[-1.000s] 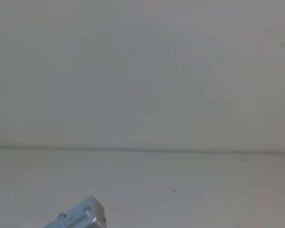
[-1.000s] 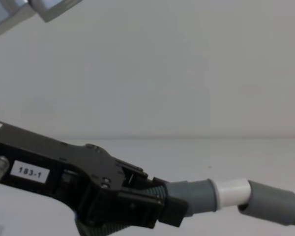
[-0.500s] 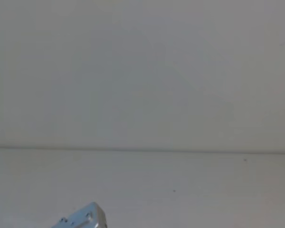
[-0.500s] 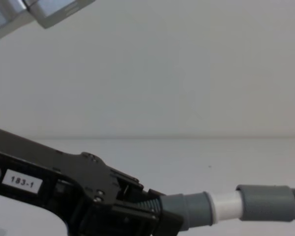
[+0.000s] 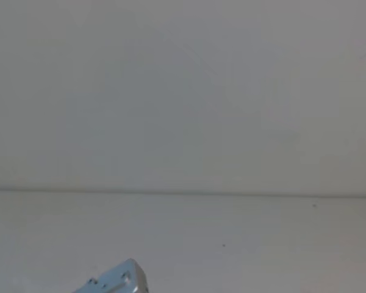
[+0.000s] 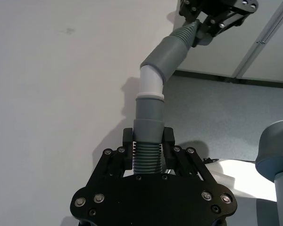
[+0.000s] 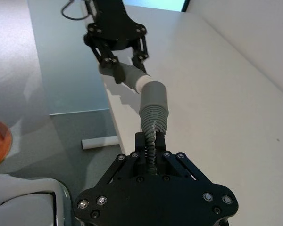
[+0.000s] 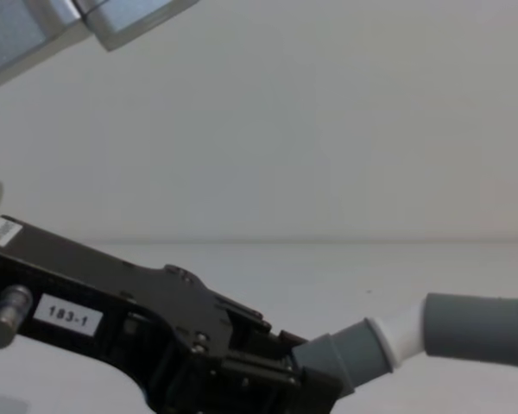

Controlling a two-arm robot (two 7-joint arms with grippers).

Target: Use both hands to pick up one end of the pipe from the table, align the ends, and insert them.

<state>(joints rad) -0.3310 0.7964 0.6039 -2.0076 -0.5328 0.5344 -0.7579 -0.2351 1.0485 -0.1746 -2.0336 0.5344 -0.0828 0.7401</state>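
Insertion step, approx. half done. Left pincer is clamped on the pipe ribs behind the white-tipped end. Right pincer grips likewise behind the other cuff. Pipe hangs above the counter, ends meeting at an angle. Next, prob.: straighten, then push.

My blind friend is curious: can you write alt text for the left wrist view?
A black flat-fingered left gripper clamps a dark grey ribbed hose just behind its smooth cuff. The cuff's white tip pokes into a second grey cuff at an angle; the right gripper holds that end farther off, above a plain white table.
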